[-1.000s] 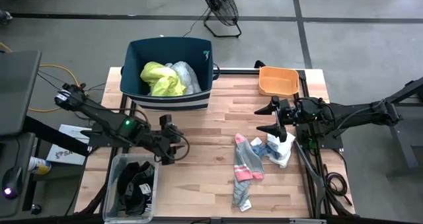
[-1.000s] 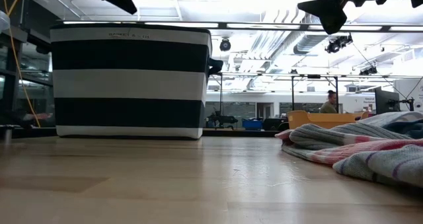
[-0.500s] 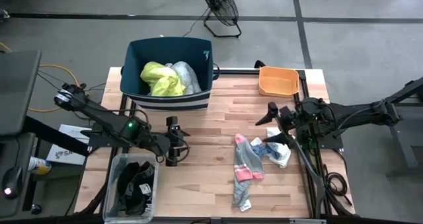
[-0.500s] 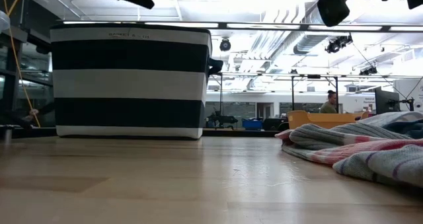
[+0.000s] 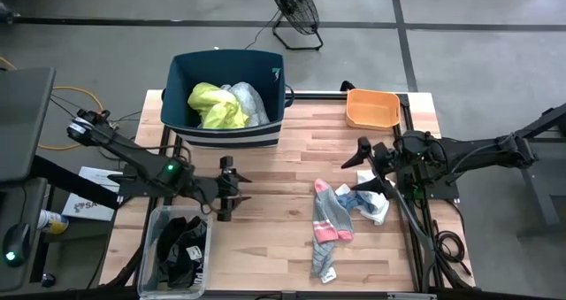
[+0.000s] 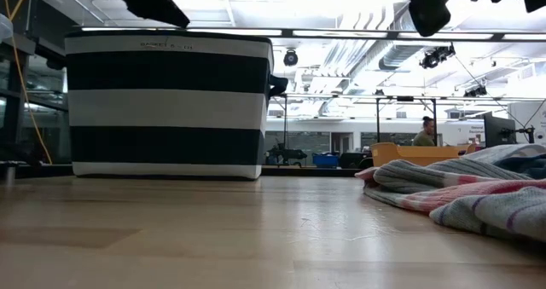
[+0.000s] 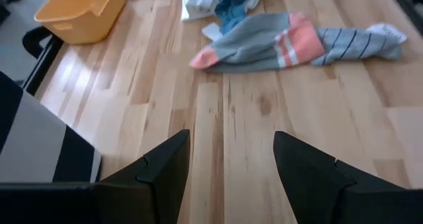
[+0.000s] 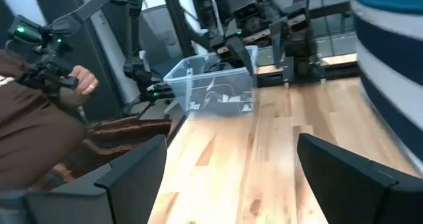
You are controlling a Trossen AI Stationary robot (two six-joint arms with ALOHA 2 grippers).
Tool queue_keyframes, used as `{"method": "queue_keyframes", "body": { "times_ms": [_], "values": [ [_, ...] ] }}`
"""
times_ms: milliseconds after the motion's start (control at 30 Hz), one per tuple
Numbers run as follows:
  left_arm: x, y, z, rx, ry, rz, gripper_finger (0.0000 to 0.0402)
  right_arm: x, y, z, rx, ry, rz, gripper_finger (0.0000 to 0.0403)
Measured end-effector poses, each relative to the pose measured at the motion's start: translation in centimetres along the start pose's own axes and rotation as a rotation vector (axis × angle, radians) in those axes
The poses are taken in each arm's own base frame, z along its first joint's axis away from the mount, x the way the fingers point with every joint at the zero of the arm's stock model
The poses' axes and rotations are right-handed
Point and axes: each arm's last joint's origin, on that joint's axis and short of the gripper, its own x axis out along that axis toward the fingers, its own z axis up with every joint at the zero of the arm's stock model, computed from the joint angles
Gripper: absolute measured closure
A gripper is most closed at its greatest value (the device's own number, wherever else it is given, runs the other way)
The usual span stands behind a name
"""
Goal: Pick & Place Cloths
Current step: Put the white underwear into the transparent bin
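Note:
Grey socks with pink toes (image 5: 329, 216) lie flat on the wooden table, right of centre, and show in the left wrist view (image 7: 284, 42). A small white-blue rag (image 5: 371, 198) lies against their right side. A neon-yellow garment (image 5: 215, 105) and a white garment (image 5: 248, 101) sit inside the dark-blue striped bin (image 5: 186, 70) at the far edge. My left gripper (image 5: 232, 185) hovers open left of centre, pointing toward the socks (image 7: 231, 135). My right gripper (image 5: 358, 165) hangs open above the table, just far of the rag (image 8: 231, 138). Neither holds anything.
An orange tray (image 5: 371, 108) stands at the far right. A clear plastic box (image 5: 179, 250) with black-and-white pieces sits at the near left corner. A person in a brown sleeve (image 8: 39, 118) shows beyond the table's near edge. Bare wood lies between the grippers.
My left gripper has sunk a little toward the table and tipped its fingers further down, rolling slightly. My right gripper has moved a little toward the near side and swung at the wrist. Both stay open, and the cloths have not moved.

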Motion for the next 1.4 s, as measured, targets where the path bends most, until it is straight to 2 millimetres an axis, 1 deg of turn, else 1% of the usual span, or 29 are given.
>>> {"method": "queue_keyframes", "body": {
  "times_ms": [233,433,533,600,767,867,933,1067,1133,1200,1267,1333,1400],
  "values": [
    [-1.5,1.1,-2.1,-0.062,-0.113,-0.031,0.019,0.0,-0.4,0.1,-0.03,-0.029,-0.131,0.0071],
    [-2.6,1.8,-3.6,-0.108,-0.167,-0.05,0.019,-0.1,-0.6,0.1,0.02,-0.049,-0.217,0.0071],
    [-3.1,2.2,-4.1,-0.127,-0.184,-0.053,0.019,-0.1,-0.8,0.1,0.135,-0.077,-0.264,0.0071],
    [-3.5,2.4,-4.1,-0.145,-0.212,-0.057,0.019,-0.1,-0.9,0.1,0.211,-0.094,-0.285,0.0071],
    [-4.1,2.8,-4.9,-0.159,-0.245,-0.063,0.019,-0.1,-0.9,0.1,0.344,-0.122,-0.303,0.0071],
    [-4.1,2.9,-5.6,-0.169,-0.266,-0.079,0.019,-0.1,-0.9,0.1,0.367,-0.121,-0.29,0.0071],
    [-4.0,3.0,-6.4,-0.169,-0.266,-0.08,0.019,-0.2,-0.9,0.1,0.381,-0.133,-0.312,0.0071],
    [-4.2,3.1,-7.3,-0.179,-0.338,-0.09,0.019,-0.2,-1.1,0.1,0.419,-0.145,-0.37,0.0071],
    [-4.4,3.3,-7.2,-0.184,-0.406,-0.092,0.019,-0.4,-1.1,0.1,0.431,-0.115,-0.41,0.0071],
    [-4.6,3.4,-7.6,-0.165,-0.432,-0.089,0.019,-0.6,-1.0,0.6,0.45,-0.091,-0.455,0.0071],
    [-4.8,3.5,-7.4,-0.165,-0.469,-0.09,0.019,-1.0,-0.8,1.4,0.468,-0.068,-0.499,0.0071],
    [-4.8,3.8,-7.7,-0.147,-0.466,-0.095,0.019,-1.2,-0.6,2.2,0.485,-0.04,-0.541,0.0071],
    [-4.7,4.1,-7.6,-0.146,-0.478,-0.113,0.019,-1.3,-0.5,2.9,0.515,-0.011,-0.583,0.0071]
  ]
}}
